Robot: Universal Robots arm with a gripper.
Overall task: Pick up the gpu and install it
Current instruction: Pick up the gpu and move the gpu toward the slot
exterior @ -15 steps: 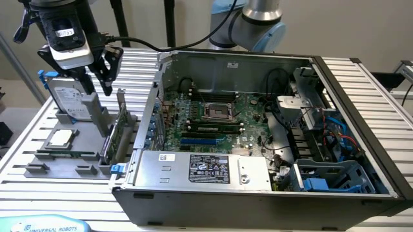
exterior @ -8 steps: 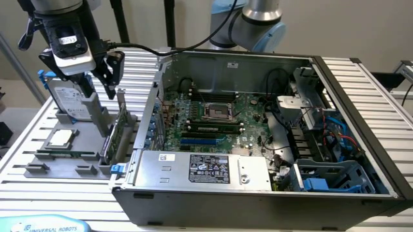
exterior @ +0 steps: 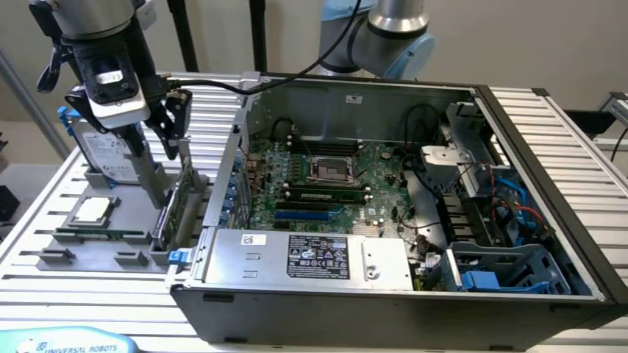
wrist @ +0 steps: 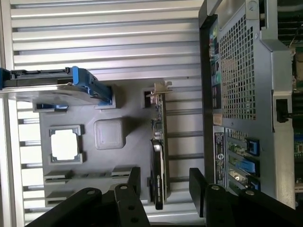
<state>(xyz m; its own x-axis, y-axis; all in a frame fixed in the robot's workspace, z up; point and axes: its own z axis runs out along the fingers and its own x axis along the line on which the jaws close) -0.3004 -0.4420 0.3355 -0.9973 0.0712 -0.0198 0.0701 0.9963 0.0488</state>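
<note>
From where I stand, the black two-fingered claw (wrist: 165, 185) hangs over the flat grey plastic parts tray (wrist: 94, 160) that lies on the ribbed aluminium worktop (wrist: 104, 38). Its jaws are spread wide and hold nothing. The gpu (wrist: 160, 156), a slim card with a black face on a green circuit board and a silver metal bracket at one end, stands on its long edge in a slot of the tray, on the side nearest the big open black computer case (exterior: 393, 303). In the wrist view the card runs straight between the two dark fingers (wrist: 135, 182), with a clear gap on each side, so neither one touches it. They flank the end of the card away from the bracket. On the side of the tray far from the case, a silver hard drive with blue plastic rails (wrist: 38, 87) stands upright. A square silver processor chip (wrist: 65, 144) sits flat in its own recess near the drive, and a narrow green strip (exterior: 98, 235) lies in a low holder just beyond the chip. Just beside the tray, the case lies on its side with the cover off, showing the green motherboard (exterior: 334, 176) inside. A silver metal power supply box with a black label (exterior: 304, 257) sits along the case's near wall.
</note>
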